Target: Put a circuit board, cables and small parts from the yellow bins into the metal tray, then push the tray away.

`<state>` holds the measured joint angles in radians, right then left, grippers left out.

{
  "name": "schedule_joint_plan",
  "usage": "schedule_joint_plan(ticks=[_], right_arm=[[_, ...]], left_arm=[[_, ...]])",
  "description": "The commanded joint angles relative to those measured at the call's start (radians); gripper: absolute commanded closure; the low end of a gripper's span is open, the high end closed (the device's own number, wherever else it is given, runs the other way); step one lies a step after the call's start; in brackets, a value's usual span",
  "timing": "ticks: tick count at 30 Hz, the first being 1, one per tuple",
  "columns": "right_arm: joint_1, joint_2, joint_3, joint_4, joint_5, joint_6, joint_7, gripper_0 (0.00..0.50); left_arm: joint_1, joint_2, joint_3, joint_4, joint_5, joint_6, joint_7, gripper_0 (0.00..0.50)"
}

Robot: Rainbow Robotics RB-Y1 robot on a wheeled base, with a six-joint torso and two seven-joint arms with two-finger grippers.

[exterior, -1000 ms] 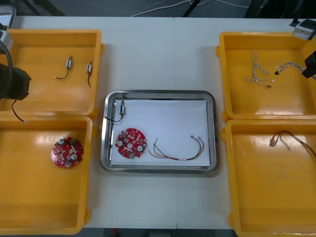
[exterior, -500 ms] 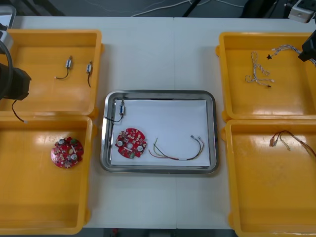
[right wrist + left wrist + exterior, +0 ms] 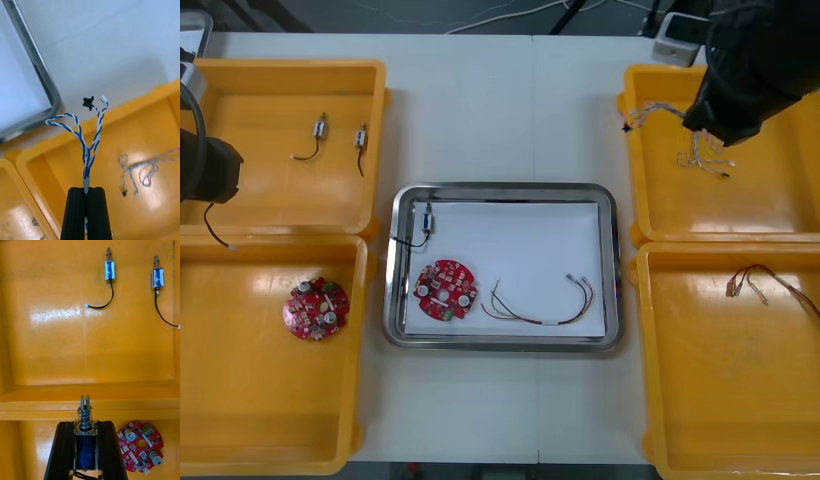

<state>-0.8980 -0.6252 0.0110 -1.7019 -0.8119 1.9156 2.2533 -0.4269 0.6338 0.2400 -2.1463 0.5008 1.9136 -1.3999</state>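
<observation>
Loading is looking more than half done: a red circuit board (image 3: 445, 290), a red and yellow cable (image 3: 540, 305) and a small metal part (image 3: 425, 215) are lying in the metal tray (image 3: 608, 200). Right jaws are clamping a twisted blue and white cable (image 3: 92, 138), its ends trailing ahead of them over a yellow bin (image 3: 640, 75) rim, the tray's corner just beyond. Left jaws are gripping a second small metal part (image 3: 85, 444) above the left bins (image 3: 37, 352). Both deliveries and the push are remaining
</observation>
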Motion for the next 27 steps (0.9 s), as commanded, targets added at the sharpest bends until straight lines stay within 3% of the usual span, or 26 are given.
schedule_joint_plan(ticks=[1, 6, 14, 27], right_arm=[[-0.018, 0.068, 0.089, -0.071, -0.020, 0.004, 0.037, 0.500], [-0.018, 0.121, 0.153, -0.087, -0.010, 0.004, 0.043, 0.500], [0.002, 0.191, 0.284, -0.091, 0.068, 0.004, 0.061, 0.500], [0.090, 0.225, 0.463, -0.090, 0.145, -0.135, 0.057, 0.500]], left_arm=[[0.011, -0.011, 0.032, -0.035, -0.013, 0.006, 0.022, 0.500], [0.013, -0.011, 0.032, -0.035, -0.015, 0.006, 0.022, 0.500], [0.013, -0.011, 0.032, -0.035, -0.016, 0.006, 0.022, 0.500], [0.013, -0.011, 0.032, -0.035, -0.018, 0.006, 0.022, 0.500]])
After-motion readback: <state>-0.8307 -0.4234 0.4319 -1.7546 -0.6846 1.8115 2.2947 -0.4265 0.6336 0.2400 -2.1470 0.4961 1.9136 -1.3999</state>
